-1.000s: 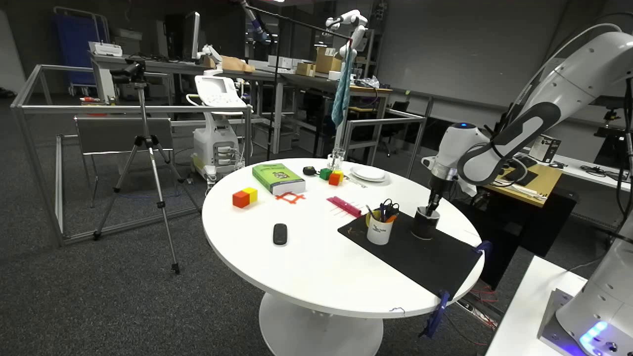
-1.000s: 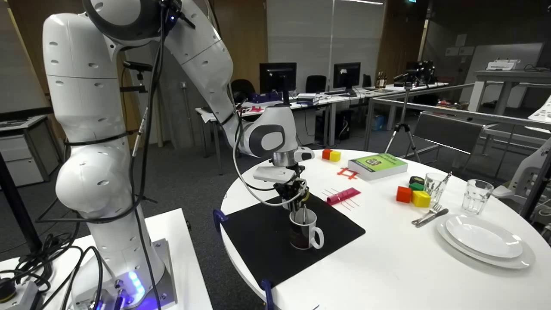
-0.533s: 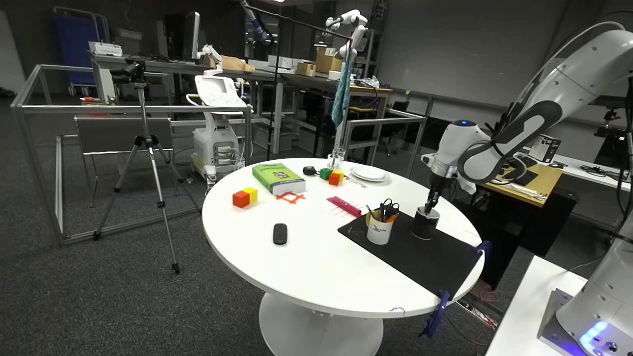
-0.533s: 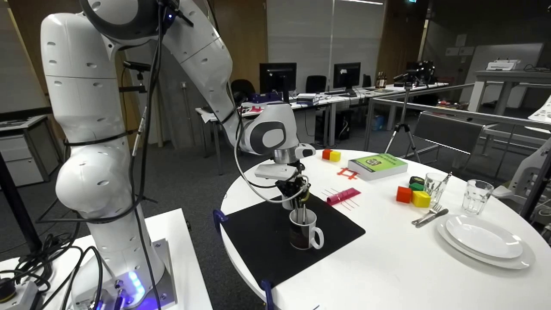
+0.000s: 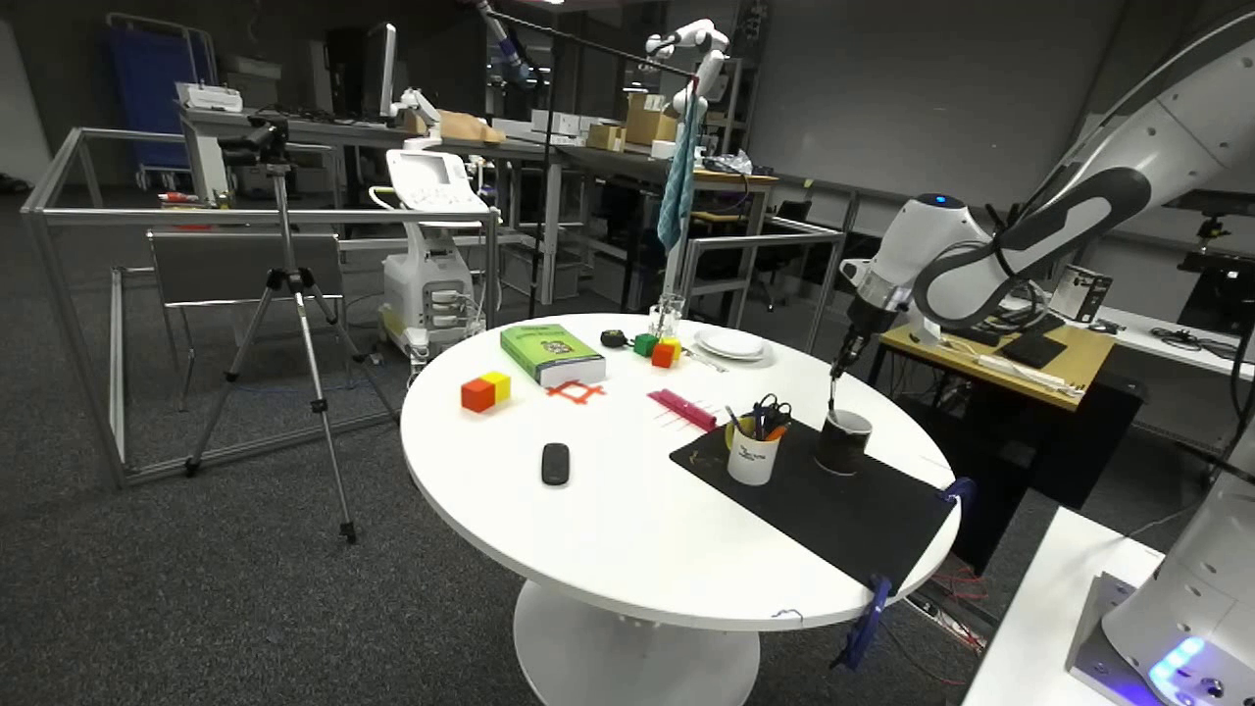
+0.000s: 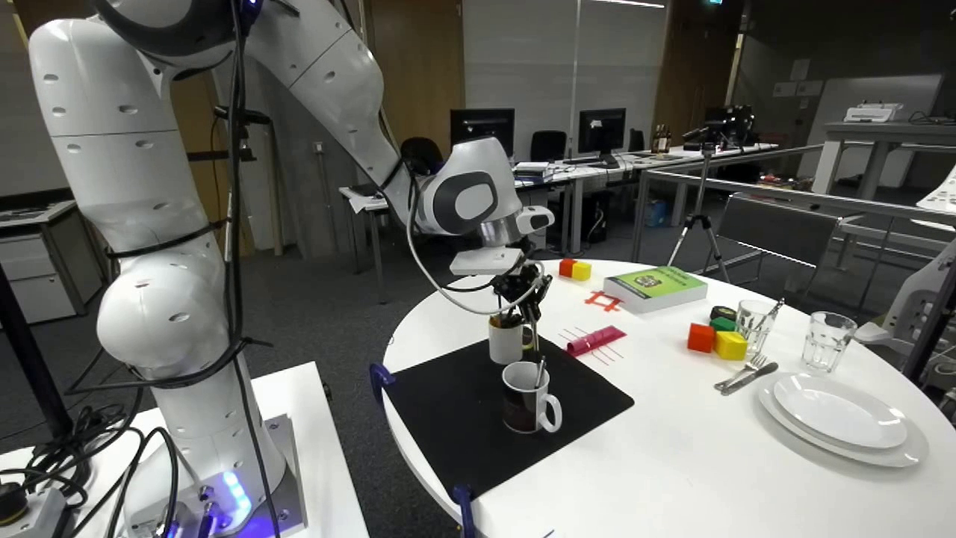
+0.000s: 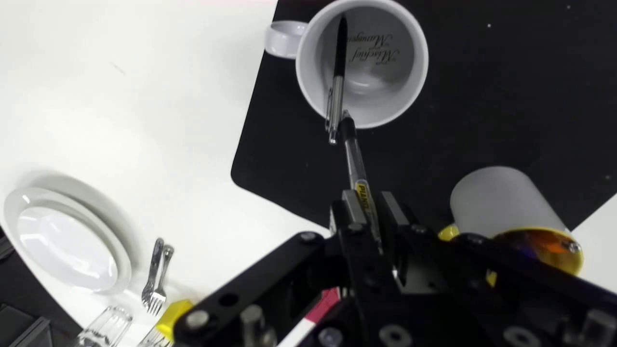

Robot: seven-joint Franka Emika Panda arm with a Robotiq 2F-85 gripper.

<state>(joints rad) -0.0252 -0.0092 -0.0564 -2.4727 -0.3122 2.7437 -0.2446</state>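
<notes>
My gripper [image 7: 372, 205] is shut on a slim clear pen [image 7: 355, 164] with a yellow label, seen between the pads in the wrist view. The pen hangs tip down, and its dark tip lies over the near rim of a dark mug [image 5: 841, 453] with a white inside. Whether the tip is still below that rim I cannot tell. A black and silver pen [image 7: 338, 86] leans inside this mug, its end sticking out past the rim. Close by stands a white mug [image 6: 506, 345] with yellow inside, holding scissors and pens.
Both mugs stand on a black mat [image 6: 455, 418] clamped to the round white table [image 5: 627, 549]. Also on the table are a pink piece [image 6: 595, 341], a green book [image 6: 656, 288], coloured cubes [image 6: 700, 338], glasses [image 6: 827, 340], cutlery [image 6: 749, 377] and plates [image 6: 836, 418].
The gripper has risen from the dark mug and tilted, lifting the held pen mostly out. The black and silver pen stays in the mug, and the white mug is now less covered by the gripper.
</notes>
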